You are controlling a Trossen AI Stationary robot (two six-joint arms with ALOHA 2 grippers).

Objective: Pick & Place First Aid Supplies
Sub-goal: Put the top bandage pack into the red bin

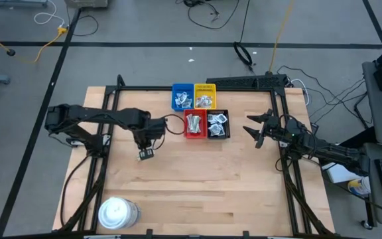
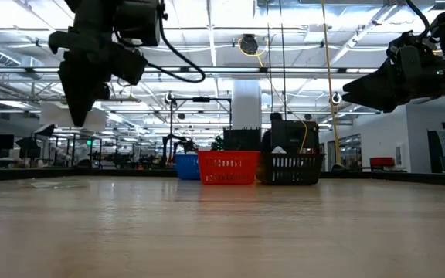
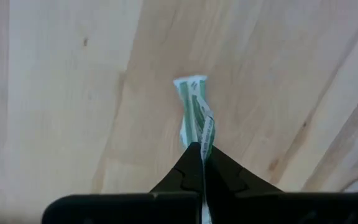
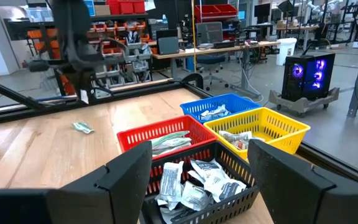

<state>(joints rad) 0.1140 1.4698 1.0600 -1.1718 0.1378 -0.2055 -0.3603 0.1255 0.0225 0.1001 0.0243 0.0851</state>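
Grey floor (image 1: 144, 30) surrounds the wooden table (image 1: 197, 179), crossed by dark tape lines and loose cables. Beyond the table, a white column (image 2: 246, 104) rises under bright ceiling lights. Shelving with red bins (image 4: 120, 7) and workbenches stand farther back.

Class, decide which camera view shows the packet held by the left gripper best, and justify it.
The left wrist view: the green-striped packet fills the middle, pinched by the left gripper. The high view and low view show a small pale scrap; the right wrist view, barely a sliver.
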